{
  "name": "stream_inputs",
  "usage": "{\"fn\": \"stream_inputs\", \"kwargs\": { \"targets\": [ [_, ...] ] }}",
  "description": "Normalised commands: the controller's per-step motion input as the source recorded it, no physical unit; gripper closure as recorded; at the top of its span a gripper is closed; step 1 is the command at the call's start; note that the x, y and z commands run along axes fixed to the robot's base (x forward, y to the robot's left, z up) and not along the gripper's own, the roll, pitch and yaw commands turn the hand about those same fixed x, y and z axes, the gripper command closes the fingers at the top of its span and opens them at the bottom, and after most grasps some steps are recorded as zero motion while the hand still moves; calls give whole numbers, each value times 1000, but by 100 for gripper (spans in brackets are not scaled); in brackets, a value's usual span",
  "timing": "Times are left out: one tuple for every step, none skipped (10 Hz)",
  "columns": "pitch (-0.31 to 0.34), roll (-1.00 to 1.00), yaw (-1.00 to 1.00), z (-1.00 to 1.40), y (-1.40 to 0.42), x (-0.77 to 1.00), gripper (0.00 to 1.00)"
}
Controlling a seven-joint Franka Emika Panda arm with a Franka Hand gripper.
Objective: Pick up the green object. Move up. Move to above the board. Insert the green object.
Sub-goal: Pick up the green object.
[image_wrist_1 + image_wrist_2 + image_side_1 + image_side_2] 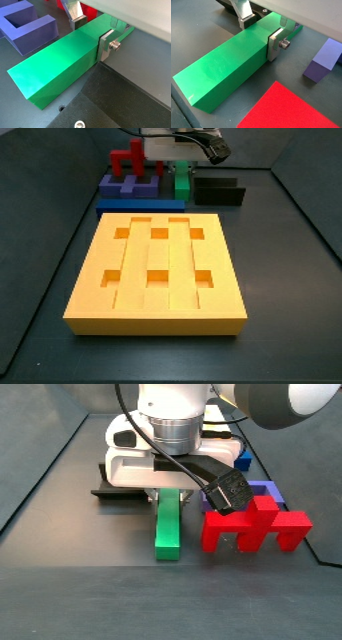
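You had the gripper [261, 31] closed across the middle of the green object [228, 67], lying on the floor among the back pieces, well apart from the board [156, 271], ready for lifting.

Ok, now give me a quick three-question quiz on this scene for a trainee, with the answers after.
1. True or false: the hand has a finger on each side of the green object, near its middle.
2. How many square holes does the board have? A) four B) six C) eight
3. Fill in: in a side view, the piece standing right beside the green object is coloured ____.

Key: 1 true; 2 B; 3 red.
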Motion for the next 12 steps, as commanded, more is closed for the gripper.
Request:
{"fn": "stream_inputs", "kwargs": {
  "targets": [
    [0, 0, 0, 0, 0, 0, 100],
    [0, 0, 0, 0, 0, 0, 100],
    [0, 0, 0, 0, 0, 0, 100],
    [0, 0, 0, 0, 0, 0, 100],
    [0, 0, 0, 0, 0, 0, 100],
    [0, 0, 0, 0, 0, 0, 100],
    [0, 0, 0, 0, 0, 0, 100],
    [0, 0, 0, 0, 0, 0, 100],
    [0, 0, 0, 0, 0, 0, 100],
    [0, 0, 0, 0, 0, 0, 100],
    [0, 0, 0, 0, 0, 0, 100],
    [0, 0, 0, 0, 0, 0, 100]
  ]
}}
